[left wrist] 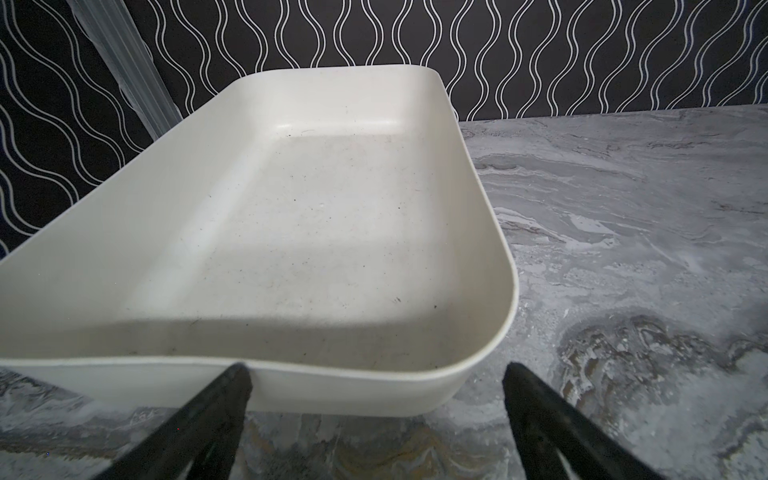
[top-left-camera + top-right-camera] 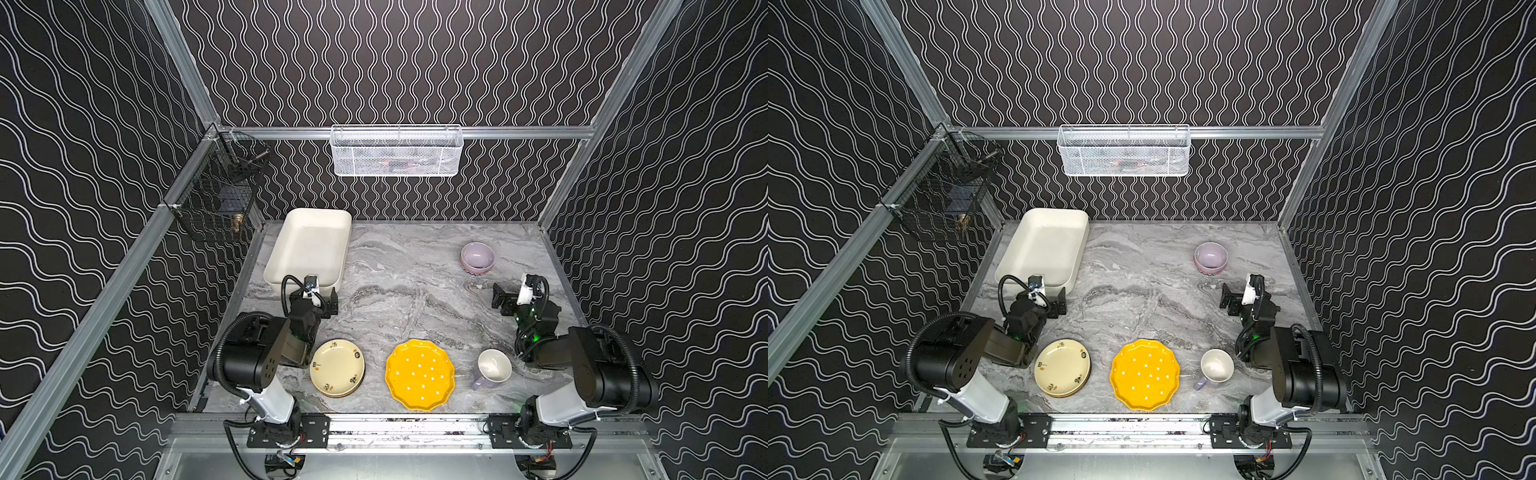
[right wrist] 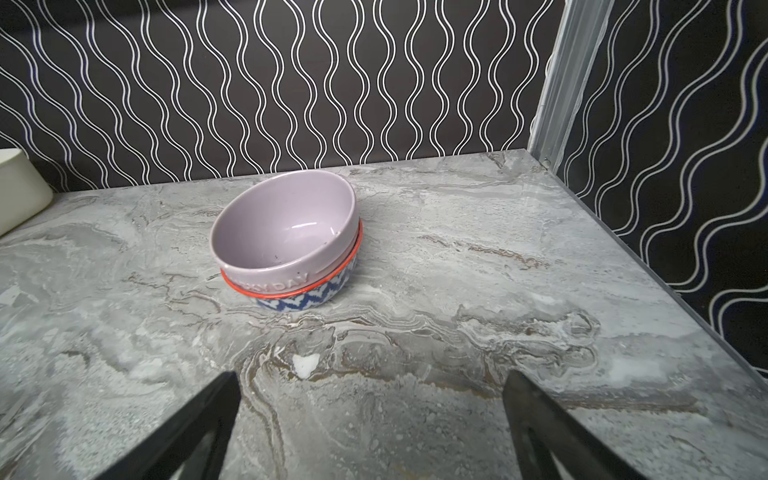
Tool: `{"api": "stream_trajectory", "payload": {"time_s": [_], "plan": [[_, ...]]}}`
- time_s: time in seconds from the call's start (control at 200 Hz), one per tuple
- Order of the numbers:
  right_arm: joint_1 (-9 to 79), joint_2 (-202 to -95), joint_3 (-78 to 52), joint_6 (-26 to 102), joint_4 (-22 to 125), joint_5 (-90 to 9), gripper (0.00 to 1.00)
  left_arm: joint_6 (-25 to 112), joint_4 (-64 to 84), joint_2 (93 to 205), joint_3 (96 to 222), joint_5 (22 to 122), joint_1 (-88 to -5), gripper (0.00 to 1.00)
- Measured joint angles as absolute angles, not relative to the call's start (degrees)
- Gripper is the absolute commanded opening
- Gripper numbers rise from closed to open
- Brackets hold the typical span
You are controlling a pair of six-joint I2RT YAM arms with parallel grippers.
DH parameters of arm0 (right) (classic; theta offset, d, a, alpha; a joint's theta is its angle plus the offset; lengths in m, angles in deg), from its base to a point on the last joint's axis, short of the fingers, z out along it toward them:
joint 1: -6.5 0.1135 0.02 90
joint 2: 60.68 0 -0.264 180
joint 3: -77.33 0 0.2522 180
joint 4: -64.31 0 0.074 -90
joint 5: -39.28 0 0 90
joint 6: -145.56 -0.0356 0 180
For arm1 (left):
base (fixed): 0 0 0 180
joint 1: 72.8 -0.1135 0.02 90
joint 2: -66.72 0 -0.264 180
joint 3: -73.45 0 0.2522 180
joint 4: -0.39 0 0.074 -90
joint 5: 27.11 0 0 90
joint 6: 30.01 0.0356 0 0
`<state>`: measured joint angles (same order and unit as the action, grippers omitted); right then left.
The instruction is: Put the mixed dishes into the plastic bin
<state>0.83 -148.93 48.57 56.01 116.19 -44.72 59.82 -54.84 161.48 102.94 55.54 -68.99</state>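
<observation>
Bin (image 2: 309,245) at 11 o'clock on worktop (image 2: 415,299); cream plates (image 2: 337,368) 7, yellow plate (image 2: 419,374) 6, mug (image 2: 494,365) 5, stacked bowls (image 2: 478,257) 1 o'clock. Left jaws, right jaws spread wide, gripping nothing.

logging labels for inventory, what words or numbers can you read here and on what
"KY DAY": raised letters on the outer wall of the lilac bowl, in the right wrist view; the letters before them are too faint to read.
Nothing else is legible: the cream floral plate shows only small motifs, and the yellow plate, mug and plastic bin show no text.
</observation>
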Motion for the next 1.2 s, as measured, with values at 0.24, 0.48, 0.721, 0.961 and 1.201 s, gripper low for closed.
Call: {"api": "stream_trajectory", "payload": {"time_s": [0.24,0.48,0.721,0.961,1.201], "plan": [[4.1,-138.7,47.8,55.6,109.5,-52.0,1.00,59.8,-54.0,160.5,102.9,55.5,-69.0,0.99],[7.5,-135.0,19.6,42.7,74.7,-62.4,1.00,59.8,-49.1,150.8,102.8,54.0,-68.2,0.98],[6.2,-138.3,4.6,30.4,50.5,-57.8,1.00,59.4,-33.4,140.2,111.6,48.9,-60.4,0.99],[18.8,-139.9,-2.9,31.2,35.0,-54.7,0.95,54.6,-12.0,142.5,126.7,44.7,-57.4,0.99],[27.4,-131.2,5.6,32.0,28.6,-52.4,0.97,52.2,7.8,155.1,144.2,42.6,-57.4,0.90]]}}
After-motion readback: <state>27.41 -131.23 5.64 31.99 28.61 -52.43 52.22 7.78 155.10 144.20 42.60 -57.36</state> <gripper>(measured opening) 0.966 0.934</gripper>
